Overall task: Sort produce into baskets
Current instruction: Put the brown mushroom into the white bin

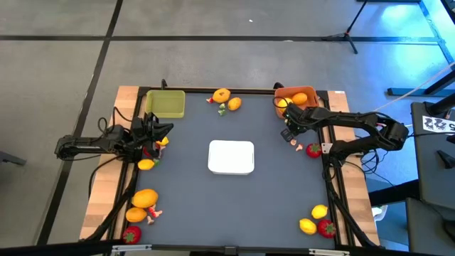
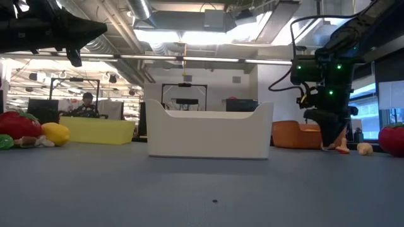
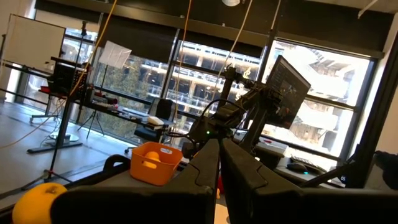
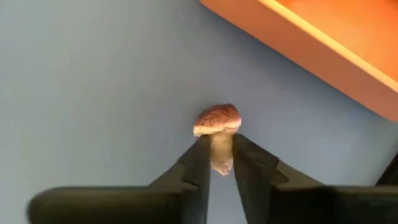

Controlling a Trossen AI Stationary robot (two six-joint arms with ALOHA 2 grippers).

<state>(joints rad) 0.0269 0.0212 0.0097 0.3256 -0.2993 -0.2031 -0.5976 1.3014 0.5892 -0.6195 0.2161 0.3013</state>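
My right gripper point(image 4: 221, 140) points steeply down at the dark mat beside the orange basket point(image 1: 297, 96) and is shut on a small mushroom-shaped piece point(image 4: 216, 119) with a red-brown cap. In the high view this gripper point(image 1: 293, 136) is at the far right. Toy produce lies in groups: an orange point(image 1: 222, 94) at the far edge, a strawberry point(image 1: 313, 149) near the right gripper, lemons point(image 1: 319, 211) at the near right. The yellow-green basket point(image 1: 166, 104) stands at the far left. My left gripper point(image 3: 219, 168) is shut, held above the table's left side. My right gripper pinches the pale stem point(image 4: 221, 155) of the mushroom-shaped piece between its two fingertips point(image 4: 200, 149). The fingers come from above, slanting down, and lie along the stem. The cap point(image 4: 216, 118) sticks out past the fingertips. The piece seems to lie on the mat.
A white tray point(image 1: 231, 157) sits in the table's middle. More fruit point(image 1: 146, 164) lies at the near left point(image 1: 145, 198) and by the left gripper. An orange fruit point(image 1: 300, 98) is inside the orange basket. Another small pale scrap point(image 2: 364, 149) lies right of the right gripper.
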